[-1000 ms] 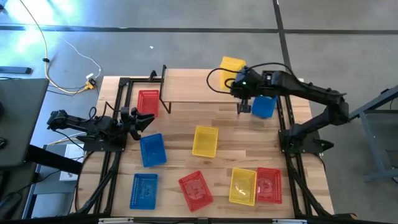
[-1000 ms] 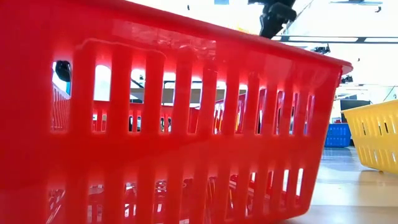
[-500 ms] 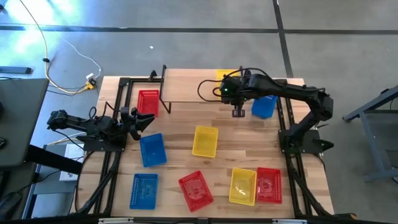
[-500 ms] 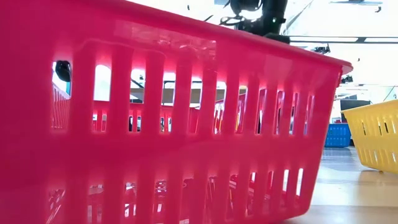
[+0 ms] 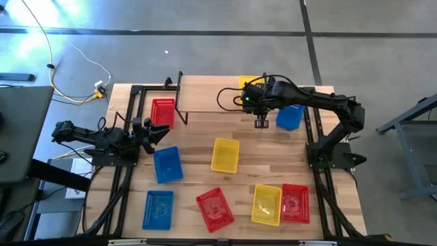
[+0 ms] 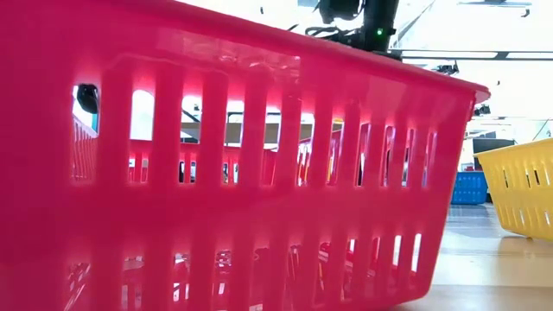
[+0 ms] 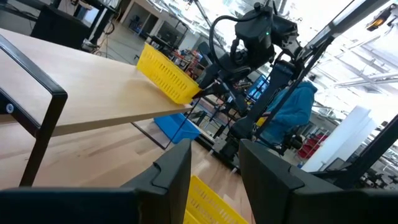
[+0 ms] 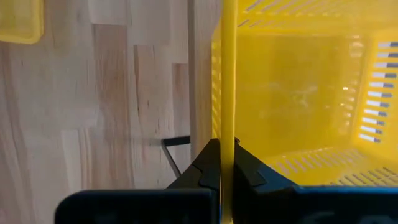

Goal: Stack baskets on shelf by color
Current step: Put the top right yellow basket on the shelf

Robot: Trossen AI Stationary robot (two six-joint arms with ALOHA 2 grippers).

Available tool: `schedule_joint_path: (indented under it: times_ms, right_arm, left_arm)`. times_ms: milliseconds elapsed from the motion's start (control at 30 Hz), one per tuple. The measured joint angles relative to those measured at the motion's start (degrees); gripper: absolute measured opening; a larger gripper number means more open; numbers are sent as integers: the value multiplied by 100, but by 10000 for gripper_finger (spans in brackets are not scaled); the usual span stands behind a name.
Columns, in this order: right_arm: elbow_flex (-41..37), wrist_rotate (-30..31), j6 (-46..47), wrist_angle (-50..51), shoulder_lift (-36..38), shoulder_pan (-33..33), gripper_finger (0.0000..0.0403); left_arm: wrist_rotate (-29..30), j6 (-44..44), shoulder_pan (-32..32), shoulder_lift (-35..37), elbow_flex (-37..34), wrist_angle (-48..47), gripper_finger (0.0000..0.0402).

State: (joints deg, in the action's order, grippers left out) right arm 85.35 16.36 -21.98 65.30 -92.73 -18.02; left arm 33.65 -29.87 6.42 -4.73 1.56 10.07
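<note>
A yellow basket (image 7: 163, 73) stands at the right end of the shelf (image 5: 212, 96), mostly hidden under my right arm in the high view (image 5: 244, 82). My right gripper (image 8: 222, 149) is shut on its rim and slants down over the shelf's near edge (image 8: 200, 74). Other baskets lie on the table: red (image 5: 162, 111) left of the shelf, blue (image 5: 290, 116) right of it, and yellow (image 5: 225, 156) in the middle. My left gripper (image 7: 214, 168) waits open at the table's left edge (image 5: 153, 130). My right gripper pinches the rim (image 8: 227, 112) of the yellow basket's wall on the side toward the table's near edge. The thin rim runs between the two fingers, along them. The fingers slant steeply down from above. The basket stays upright, its bottom on the shelf board (image 7: 81, 87).
Along the near half lie two blue baskets (image 5: 167, 164) (image 5: 158, 208), a red one (image 5: 215, 207), and a yellow (image 5: 267, 203) and a red (image 5: 295, 203) side by side. One red basket (image 6: 242, 173) fills the low view. Black frame rails run along both table sides.
My right gripper has gone down with the yellow basket and tipped more steeply downward. The basket has come down onto the shelf's right end. In the last half second nothing has moved.
</note>
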Motion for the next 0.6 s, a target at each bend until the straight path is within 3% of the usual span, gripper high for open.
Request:
schedule_joint_path:
  times_ms: [433,600]
  right_arm:
    - [119,217,234,-119,16,0,89]
    - [494,107,636,201,22,5,98]
  left_arm:
    - [-3,-70,-1,1,0,29,126]
    - [-499,-115,-1,-2,174,4,126]
